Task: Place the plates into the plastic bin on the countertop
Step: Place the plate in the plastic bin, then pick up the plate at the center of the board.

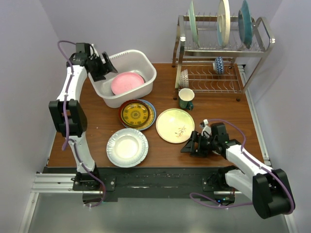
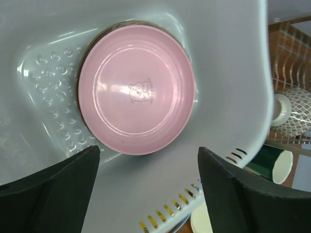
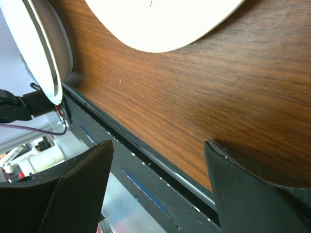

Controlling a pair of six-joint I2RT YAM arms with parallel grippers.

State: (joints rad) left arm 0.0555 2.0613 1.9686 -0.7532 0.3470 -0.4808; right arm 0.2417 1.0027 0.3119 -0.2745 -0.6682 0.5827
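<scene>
Reaching up and across from its base, the left arm (image 1: 73,92) hangs over the plastic bin (image 1: 146,68) at the counter's (image 1: 218,111) far left, jaws spread wide and empty. The right arm (image 1: 243,158) lies low near the front edge, jaws likewise parted, gripping nothing, just beside a cream plate (image 1: 175,125). A pink plate (image 1: 127,83) rests in the bin; a dark rim (image 2: 127,23) beneath it is mostly hidden. A yellow patterned plate (image 1: 136,114) covers a blue plate (image 1: 152,116), with a white plate (image 1: 127,147) nearby. Three more stand upright in the wire rack (image 1: 218,48), tops cut off.
</scene>
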